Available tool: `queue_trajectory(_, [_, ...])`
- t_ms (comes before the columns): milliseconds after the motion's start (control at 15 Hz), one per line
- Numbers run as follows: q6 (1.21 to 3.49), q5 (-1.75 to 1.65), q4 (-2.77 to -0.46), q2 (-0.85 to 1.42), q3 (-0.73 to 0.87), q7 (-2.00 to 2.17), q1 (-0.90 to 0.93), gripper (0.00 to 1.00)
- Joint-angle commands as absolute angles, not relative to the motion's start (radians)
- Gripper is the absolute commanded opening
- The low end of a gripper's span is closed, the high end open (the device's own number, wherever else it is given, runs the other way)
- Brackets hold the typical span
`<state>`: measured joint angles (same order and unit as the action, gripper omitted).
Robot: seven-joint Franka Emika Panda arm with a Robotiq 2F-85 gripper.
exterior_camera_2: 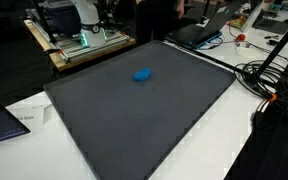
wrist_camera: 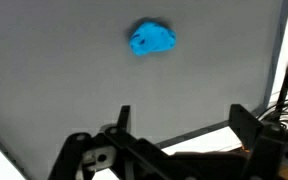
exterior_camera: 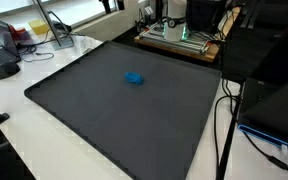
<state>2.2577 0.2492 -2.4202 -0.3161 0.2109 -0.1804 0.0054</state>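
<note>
**Blue lump untouched, fingers wide**

In an exterior view, a small crumpled blue lump (exterior_camera: 134, 77) lies alone on the dark grey mat (exterior_camera: 84, 115) over the white worktop (exterior_camera: 59, 55). In an exterior view, the lump (exterior_camera_2: 142, 74) sits toward the mat's far edge. Wrist view: the fingers (wrist_camera: 124, 118) stand apart, short of the lump (wrist_camera: 152, 38), gripping nothing.

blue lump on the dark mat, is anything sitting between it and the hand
Nothing visible does. In the wrist view the open hand faces the blue lump with only bare dark mat between them. In both exterior views the lump lies alone on the mat.
</note>
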Motion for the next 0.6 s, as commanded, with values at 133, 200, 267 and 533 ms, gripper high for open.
queue_trajectory(133, [2.253,0.257,-2.418,-0.315,0.190,-0.186,-0.017,1.00])
queue_trajectory(200, [2.253,0.257,-2.418,-0.315,0.190,-0.186,-0.017,1.00])
queue_trajectory(267, [2.253,0.257,-2.418,-0.315,0.190,-0.186,-0.017,1.00])
queue_trajectory(533, [2.196,0.273,-2.420,-0.321,0.191,-0.237,0.005,1.00])
